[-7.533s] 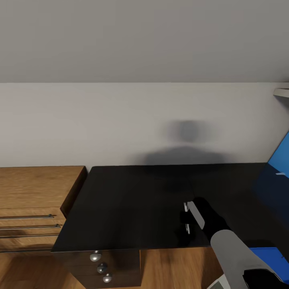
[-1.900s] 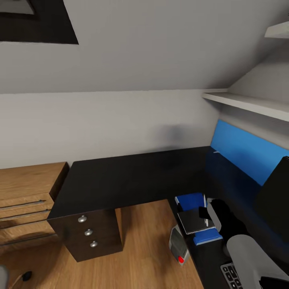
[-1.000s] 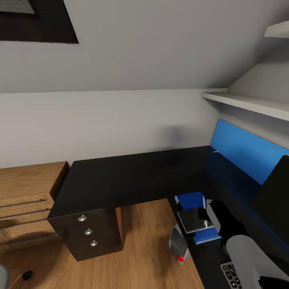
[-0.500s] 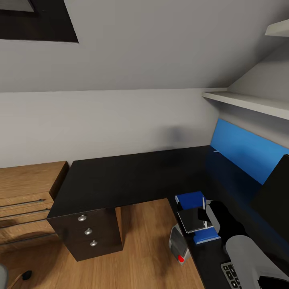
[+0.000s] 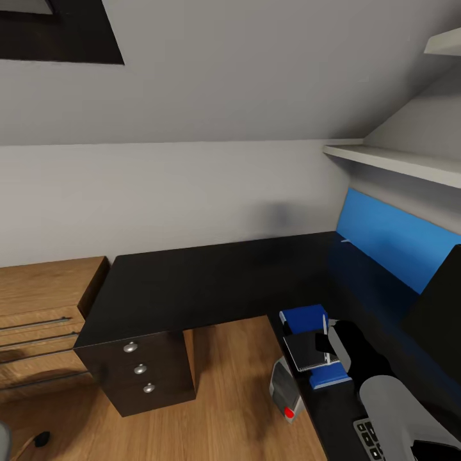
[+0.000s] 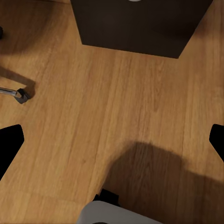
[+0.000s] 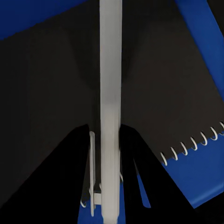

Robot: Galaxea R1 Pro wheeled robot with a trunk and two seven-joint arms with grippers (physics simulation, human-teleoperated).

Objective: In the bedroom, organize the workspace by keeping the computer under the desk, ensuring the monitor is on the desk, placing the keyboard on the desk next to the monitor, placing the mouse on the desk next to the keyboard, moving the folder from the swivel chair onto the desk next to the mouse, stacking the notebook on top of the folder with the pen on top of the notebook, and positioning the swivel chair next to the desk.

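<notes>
Right wrist view: right hand (image 7: 106, 154) clamped on thin silver-white pen (image 7: 110, 93), held over dark grey spiral notebook (image 7: 154, 88) stacked on bright blue folder (image 7: 205, 37), near glossy black counter (image 5: 211, 282) edge, ready for release atop. Left hand (image 6: 112, 140) spread wide above wooden floor (image 6: 112, 102).

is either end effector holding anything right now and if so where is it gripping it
The right end effector is shut on the pen, gripping near one end, over the notebook. The left holds nothing.
</notes>
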